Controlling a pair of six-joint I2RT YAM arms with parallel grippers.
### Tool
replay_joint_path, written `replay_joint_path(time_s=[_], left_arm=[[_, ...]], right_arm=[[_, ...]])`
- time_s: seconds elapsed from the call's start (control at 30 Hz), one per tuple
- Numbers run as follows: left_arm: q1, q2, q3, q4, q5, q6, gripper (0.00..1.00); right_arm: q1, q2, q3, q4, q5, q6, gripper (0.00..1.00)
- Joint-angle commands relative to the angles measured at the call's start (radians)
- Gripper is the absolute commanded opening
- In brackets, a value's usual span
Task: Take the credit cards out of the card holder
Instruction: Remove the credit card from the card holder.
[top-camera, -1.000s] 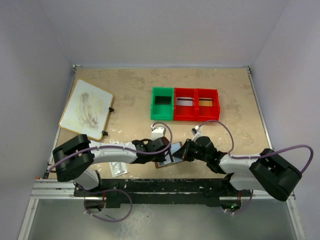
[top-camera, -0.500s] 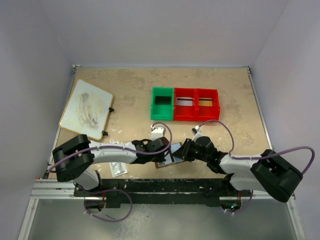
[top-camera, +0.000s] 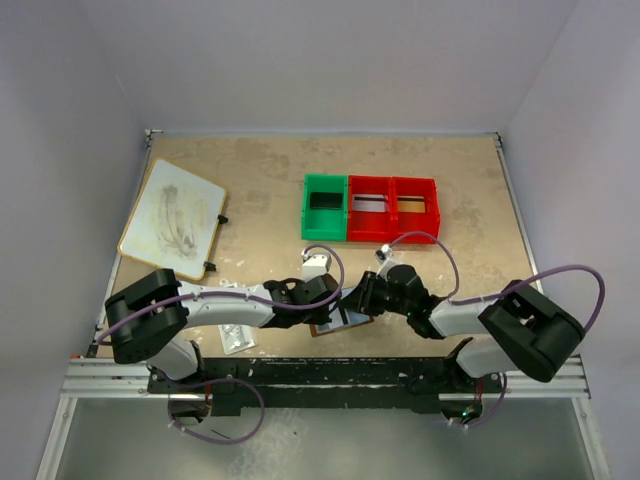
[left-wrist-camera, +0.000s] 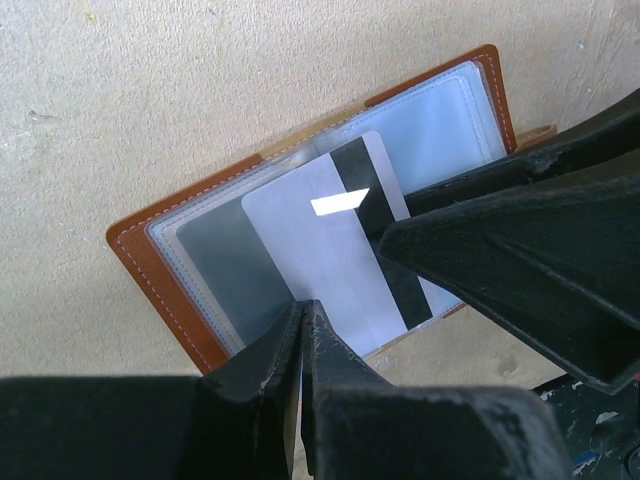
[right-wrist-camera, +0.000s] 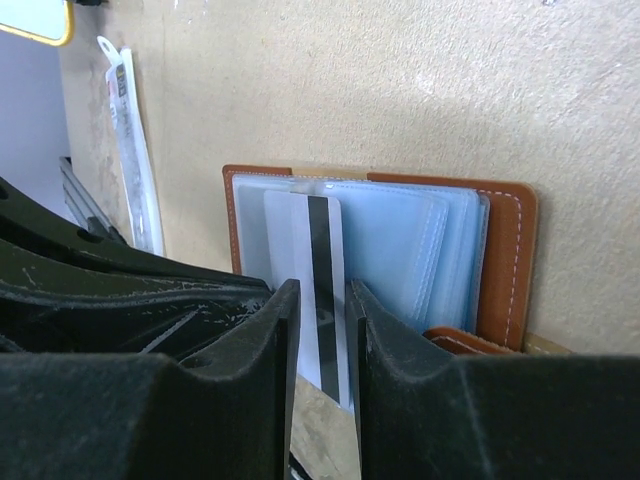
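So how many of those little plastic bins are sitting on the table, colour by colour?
Green square plastic bin: 1
Red square plastic bins: 2
Total: 3

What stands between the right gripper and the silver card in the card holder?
Nothing visible does. In the right wrist view the right gripper has its jaws slightly apart, and the silver card shows directly in the gap. The left gripper, shut, sits at the card's edge, not between.
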Motion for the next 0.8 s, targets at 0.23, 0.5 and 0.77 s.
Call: replay_joint_path(time_s=[0.23, 0.5, 0.77], left_arm=[[-0.004, -0.003, -0.028, -0.026, -0.027, 0.008, 0.0], [-0.004, -0.001, -0.03, -0.025, -0.029, 0.009, 0.0], [-0.004, -0.002, -0.033, -0.025, -0.03, 0.009, 0.0]], right_arm=[[-0.011, 0.114, -0.028, 0.18, -0.095, -0.011, 0.25], [-0.018, 0.185, -0.051, 0.357, -0.189, -0.002, 0.22], [-0.018, 0.244, -0.012, 0.35, -0.284, -0.105, 0.16]])
